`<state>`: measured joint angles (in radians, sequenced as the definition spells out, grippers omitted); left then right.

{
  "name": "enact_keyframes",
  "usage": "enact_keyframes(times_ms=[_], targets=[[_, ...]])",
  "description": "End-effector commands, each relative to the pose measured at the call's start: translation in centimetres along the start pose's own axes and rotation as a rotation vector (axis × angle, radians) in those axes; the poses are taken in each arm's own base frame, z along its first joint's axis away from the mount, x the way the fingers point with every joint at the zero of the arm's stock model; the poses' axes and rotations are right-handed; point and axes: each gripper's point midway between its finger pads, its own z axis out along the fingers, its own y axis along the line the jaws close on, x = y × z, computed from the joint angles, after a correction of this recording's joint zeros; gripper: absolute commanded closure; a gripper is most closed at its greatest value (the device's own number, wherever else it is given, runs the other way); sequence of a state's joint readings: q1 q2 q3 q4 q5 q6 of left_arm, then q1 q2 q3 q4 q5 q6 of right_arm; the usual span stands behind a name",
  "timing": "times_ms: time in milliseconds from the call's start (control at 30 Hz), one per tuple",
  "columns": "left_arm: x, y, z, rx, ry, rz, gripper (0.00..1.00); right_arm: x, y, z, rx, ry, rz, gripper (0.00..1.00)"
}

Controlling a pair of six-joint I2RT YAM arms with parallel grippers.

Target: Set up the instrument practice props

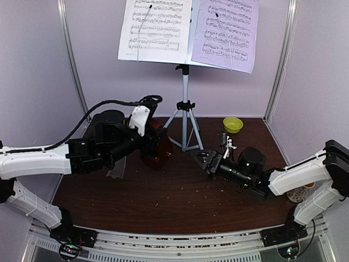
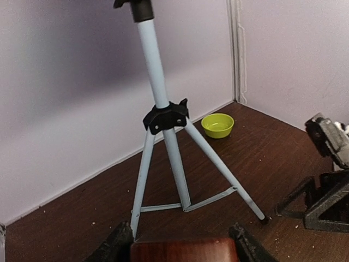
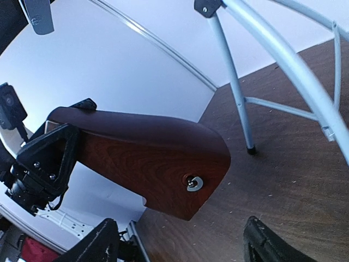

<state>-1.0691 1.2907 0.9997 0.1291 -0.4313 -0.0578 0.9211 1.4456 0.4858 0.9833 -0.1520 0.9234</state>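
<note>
The left arm was stretched out long and low across the table [image 1: 180,202] from the left side, forearm almost level, wrist pointing toward the middle. The left gripper [image 1: 148,141] was about half open and clamped onto the small dark-red metronome [image 1: 160,150]. In the left wrist view the wooden top sat right between the two fingers [image 2: 112,246]. In the right wrist view you could see one black finger pressed against the metronome's side. The metronome was near the middle of the table, just left of the tripod feet and in front of them.

The right arm was coming in from the right, elbow bent, forearm low and angled toward the centre. The right gripper [image 1: 203,158] was aimed at the metronome from the other side but stayed apart from it. Its jaws were spread wide with nothing in them, the metronome showing beyond the fingertips [image 3: 101,243] in its own camera.

The music stand [image 1: 185,103] was standing upright on its tripod at the back centre. Up on the desk the white sheet [image 1: 155,27] was on the left and the lavender sheet [image 1: 226,33] on the right, side by side. A little green bowl [image 1: 233,124] sat at the back, just right of the tripod.
</note>
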Motion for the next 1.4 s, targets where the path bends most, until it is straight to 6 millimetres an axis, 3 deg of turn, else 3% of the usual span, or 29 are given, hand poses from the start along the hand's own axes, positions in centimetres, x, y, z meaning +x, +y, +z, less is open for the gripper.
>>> enact_keyframes(times_ms=[0, 433, 767, 967, 1233, 1367], targets=[[-2.8, 2.0, 1.2, -0.102, -0.087, -0.250, 0.92, -0.2, -3.4, -1.5, 0.209, 0.010, -0.211, 0.20], [2.6, 0.9, 6.4, -0.207, 0.010, -0.372, 0.91, -0.5, -3.0, -1.6, 0.214, 0.023, -0.273, 0.19], [4.9, 0.8, 8.0, -0.260, 0.033, -0.478, 0.83, -0.6, -2.8, -1.5, 0.215, 0.033, -0.306, 0.19], [7.5, 0.7, 8.4, -0.349, 0.103, -0.531, 0.73, -0.9, -2.7, -1.6, 0.220, 0.021, -0.314, 0.20], [8.4, 0.0, 8.4, -0.460, 0.180, -0.507, 0.51, -1.0, -2.7, -1.4, 0.223, 0.020, -0.320, 0.19], [8.2, -0.3, 8.2, -0.433, 0.183, -0.512, 0.21, -1.0, -2.9, -1.4, 0.234, 0.024, -0.331, 0.17]])
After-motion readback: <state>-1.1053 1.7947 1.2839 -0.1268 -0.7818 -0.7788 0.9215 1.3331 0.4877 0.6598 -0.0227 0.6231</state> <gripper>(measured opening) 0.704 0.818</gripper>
